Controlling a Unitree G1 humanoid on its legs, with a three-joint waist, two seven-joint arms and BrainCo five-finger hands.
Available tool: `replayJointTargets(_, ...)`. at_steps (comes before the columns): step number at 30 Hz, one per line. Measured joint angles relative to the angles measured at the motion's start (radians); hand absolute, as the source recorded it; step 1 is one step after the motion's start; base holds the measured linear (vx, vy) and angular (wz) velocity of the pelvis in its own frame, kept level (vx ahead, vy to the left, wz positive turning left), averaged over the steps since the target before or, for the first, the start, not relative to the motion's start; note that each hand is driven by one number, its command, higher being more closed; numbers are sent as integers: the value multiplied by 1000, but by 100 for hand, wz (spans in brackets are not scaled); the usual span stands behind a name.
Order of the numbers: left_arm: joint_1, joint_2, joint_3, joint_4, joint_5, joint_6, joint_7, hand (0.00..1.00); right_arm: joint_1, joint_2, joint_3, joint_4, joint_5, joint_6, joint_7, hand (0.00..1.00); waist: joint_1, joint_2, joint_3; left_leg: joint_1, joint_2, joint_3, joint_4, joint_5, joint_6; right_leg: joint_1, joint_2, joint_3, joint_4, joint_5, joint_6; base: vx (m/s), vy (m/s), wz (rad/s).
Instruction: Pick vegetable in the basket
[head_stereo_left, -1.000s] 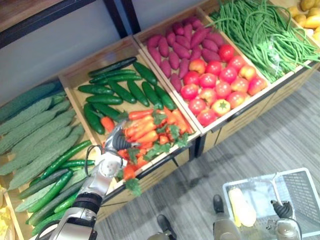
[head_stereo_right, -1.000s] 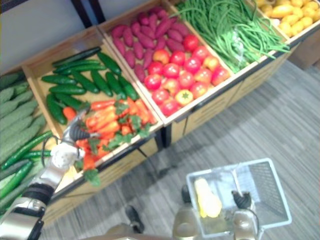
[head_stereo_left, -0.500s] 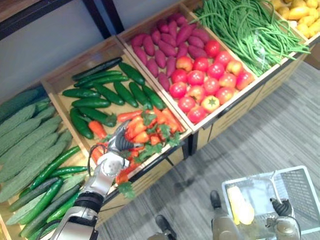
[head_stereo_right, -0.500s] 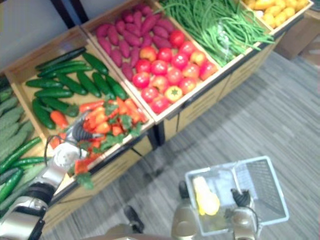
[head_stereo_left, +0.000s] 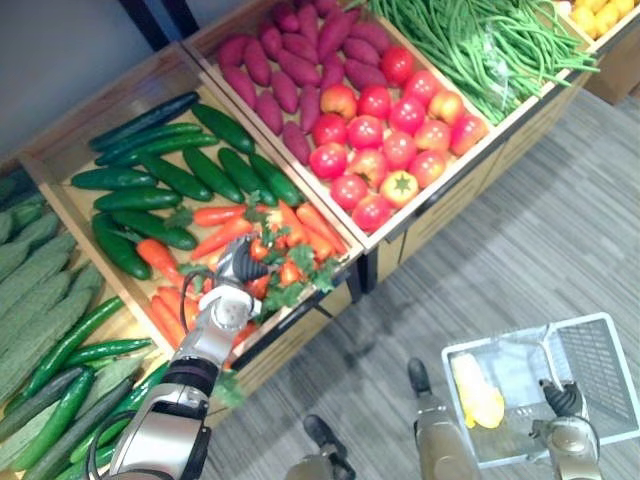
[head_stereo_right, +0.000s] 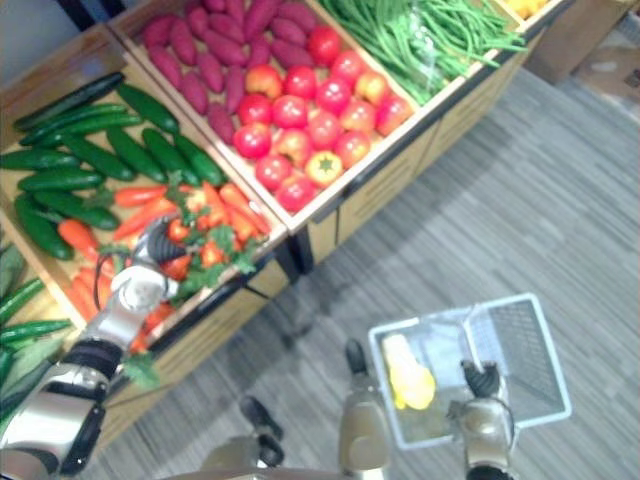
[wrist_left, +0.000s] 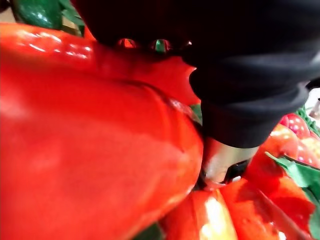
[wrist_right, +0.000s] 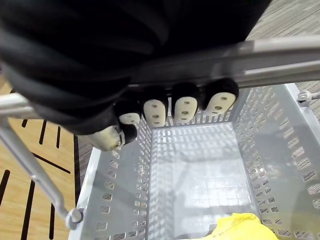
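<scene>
Orange carrots (head_stereo_left: 222, 240) with green tops lie in the front half of a wooden crate (head_stereo_left: 352, 268). My left hand (head_stereo_left: 238, 268) is pressed down among them. In the left wrist view a big carrot (wrist_left: 90, 150) lies right against the hand, and one silver finger (wrist_left: 220, 161) dips between carrots; the rest of the fingers are hidden. My right hand (head_stereo_left: 566, 400) is shut on the handle (wrist_right: 280, 50) of a grey mesh basket (head_stereo_left: 530, 335) at the lower right, fingers (wrist_right: 185, 107) curled round the bar. A yellow vegetable (head_stereo_left: 477, 392) lies inside the basket.
Dark cucumbers (head_stereo_left: 170, 175) fill the back half of the carrot crate. Tomatoes (head_stereo_left: 390, 150) and purple sweet potatoes (head_stereo_left: 290, 70) are in the crate to the right, green beans (head_stereo_left: 480, 40) beyond. Bitter gourds (head_stereo_left: 30, 290) lie at the left. Grey floor (head_stereo_left: 520, 230) spreads in front.
The camera has shifted, sliding the crates up and left. My left hand has pushed further in among the carrots. The right hand still holds the basket handle.
</scene>
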Motion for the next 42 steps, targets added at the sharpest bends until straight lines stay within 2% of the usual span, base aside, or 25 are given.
replayJointTargets(7,-8,-13,28,30,23,12,7,100,2,3,0,0,2,0,-2,100,-21,-6,4,1,3,1,-1,0,0,1,1,1,0,1,1,3,-25,-2)
replayJointTargets(18,-9,-26,32,23,66,52,9,100,33,25,-4,15,2,0,-2,100,-25,-8,4,22,7,-46,-2,2,-1,55,-6,-39,-10,1,2,-1,-21,10)
replayJointTargets(21,-9,-3,32,-36,91,53,9,100,42,31,-5,21,2,0,-2,100,-16,-8,4,18,2,-70,-2,7,3,65,-15,-61,-11,1,2,-5,-20,23)
replayJointTargets(24,-9,57,31,-132,94,52,11,100,47,38,-12,31,2,0,-2,100,-15,-9,3,21,0,-106,-2,12,7,93,-21,-94,-13,1,3,-6,-20,31)
replayJointTargets(28,-9,127,31,-254,100,44,30,100,51,43,-55,60,1,1,-3,100,12,-14,-2,22,-4,-139,-3,21,15,117,-29,-126,-14,0,3,-12,-12,27)
replayJointTargets(30,-9,141,30,-272,101,41,31,100,52,43,-67,66,1,1,-3,100,13,-15,-3,21,-5,-159,-3,24,17,127,-33,-142,-14,0,3,-20,-7,25)
replayJointTargets(33,2,159,27,-338,112,33,31,100,51,43,-89,97,0,1,-3,100,36,-27,-20,18,-10,-167,-3,31,18,132,-36,-153,-14,0,3,-23,-2,13)
replayJointTargets(38,61,178,21,-424,121,5,31,100,61,41,-132,137,-2,5,-2,100,42,-37,-71,17,-11,-190,-4,34,18,146,-41,-171,-19,0,3,3,-7,11)
replayJointTargets(42,131,208,13,-564,120,-17,28,100,59,31,-156,138,-3,18,-1,100,46,-41,-85,19,-19,-191,-4,34,19,148,-47,-171,-19,0,3,0,-1,1)
